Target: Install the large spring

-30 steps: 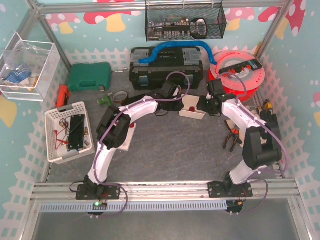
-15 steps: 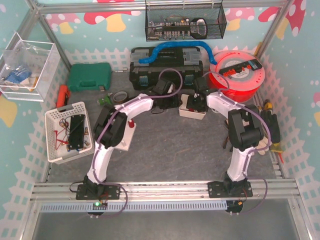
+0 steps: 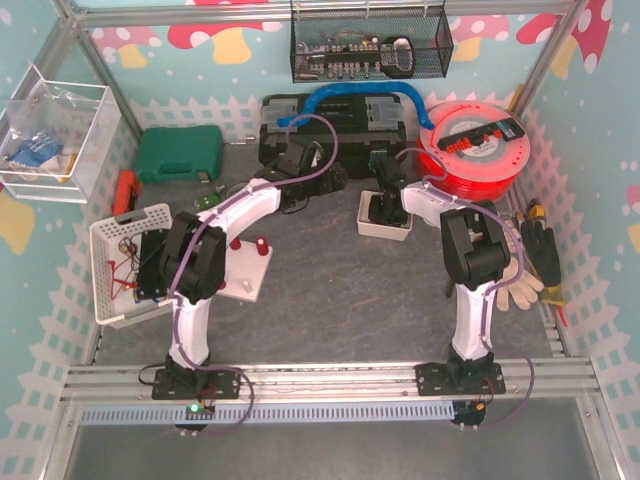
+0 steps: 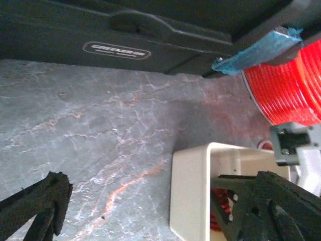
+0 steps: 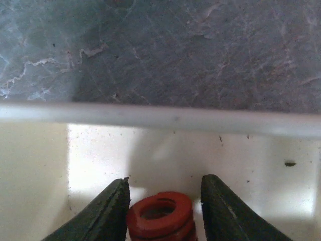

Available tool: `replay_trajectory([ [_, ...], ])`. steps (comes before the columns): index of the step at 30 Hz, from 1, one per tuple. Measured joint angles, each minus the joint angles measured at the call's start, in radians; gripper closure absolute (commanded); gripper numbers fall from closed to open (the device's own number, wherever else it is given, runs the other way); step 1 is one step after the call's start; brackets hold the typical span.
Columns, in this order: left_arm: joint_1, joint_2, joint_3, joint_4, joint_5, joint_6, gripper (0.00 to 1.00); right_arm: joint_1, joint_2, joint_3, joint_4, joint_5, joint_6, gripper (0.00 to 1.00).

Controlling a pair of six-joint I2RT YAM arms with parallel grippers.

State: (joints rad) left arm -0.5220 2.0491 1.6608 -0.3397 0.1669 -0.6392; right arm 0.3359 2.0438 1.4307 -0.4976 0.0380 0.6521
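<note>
Both arms now stand elsewhere than a second ago. The left gripper (image 4: 140, 196) sits further left and back, off the small white rectangular plastic tray (image 3: 385, 232) and close to the front of the black plastic toolbox (image 3: 330, 125). Its fingers, nearly together before, are spread wide and hold nothing, with the grey marbled table top (image 3: 350, 290) and part of the tray in view between them. The right gripper (image 5: 165, 181) is no longer beside the red cable reel (image 3: 475, 150). It is over the tray and dips into it, and the right arm's elbow is drawn in toward the middle, which uncovers a pair of pale work gloves (image 3: 525, 270) at the right edge. With the left arm swung aside, the white flat base plate with red pegs (image 3: 245, 270) shows more fully on the table. The large red coil spring (image 5: 160, 216) stands on end on the tray floor. The right fingers flank it, one against its side and the other just beside it. Whether they actually pinch it cannot be told. The tray itself lies where it was, in front of the toolbox.
</note>
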Motion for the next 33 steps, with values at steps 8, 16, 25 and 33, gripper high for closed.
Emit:
replay_trajectory([
  [8,0.036,-0.035,-0.011,-0.008,-0.054,0.041,0.01,0.000,-0.001,0.003,0.014,0.024,-0.053,0.88],
  [16,0.113,-0.056,0.012,-0.036,0.069,0.058,0.12,-0.001,-0.169,-0.004,0.084,-0.086,-0.317,0.90],
  [25,0.095,-0.081,0.029,-0.045,0.349,0.100,0.41,0.005,-0.603,-0.349,0.433,-0.394,-0.663,0.94],
  [33,0.053,-0.111,0.029,-0.046,0.542,0.119,0.36,0.038,-0.646,-0.478,0.567,-0.473,-0.825,0.95],
])
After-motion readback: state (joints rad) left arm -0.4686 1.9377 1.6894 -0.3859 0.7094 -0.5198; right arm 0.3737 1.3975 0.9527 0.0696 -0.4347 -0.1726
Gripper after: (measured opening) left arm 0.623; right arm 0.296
